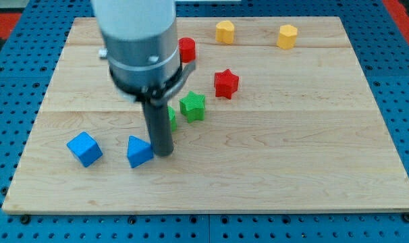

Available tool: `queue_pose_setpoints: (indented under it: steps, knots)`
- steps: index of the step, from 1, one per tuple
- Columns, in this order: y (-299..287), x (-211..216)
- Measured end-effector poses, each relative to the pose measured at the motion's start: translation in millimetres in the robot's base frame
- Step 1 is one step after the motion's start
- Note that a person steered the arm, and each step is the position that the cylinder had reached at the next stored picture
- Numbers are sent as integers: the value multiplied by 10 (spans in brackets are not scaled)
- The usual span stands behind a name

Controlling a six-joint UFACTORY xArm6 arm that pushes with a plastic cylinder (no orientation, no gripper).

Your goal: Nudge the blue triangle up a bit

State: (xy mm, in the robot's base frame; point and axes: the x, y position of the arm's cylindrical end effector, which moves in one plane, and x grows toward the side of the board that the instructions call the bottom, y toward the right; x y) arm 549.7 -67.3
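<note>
The blue triangle (139, 151) lies on the wooden board (292, 155) at the lower left. My tip (162, 153) rests on the board right beside the triangle's right edge, touching or almost touching it. The rod rises from there to the grey arm body (138, 40), which covers the upper left of the board.
A blue cube (84, 148) lies left of the triangle. A green star (192, 106) and a partly hidden green block (171, 119) sit just above the tip. A red star (225, 83), a red cylinder (187, 49) and two yellow blocks (225, 32) (287, 36) lie toward the top.
</note>
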Motion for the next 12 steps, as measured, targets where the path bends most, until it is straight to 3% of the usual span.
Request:
queue_pose_setpoints:
  steps: [1, 2, 4, 5, 7, 9, 12]
  knots:
    - [213, 488]
    - [222, 488]
    - [1018, 348]
    - [1080, 171]
    - [2394, -150]
    - [2660, -358]
    - [2437, -318]
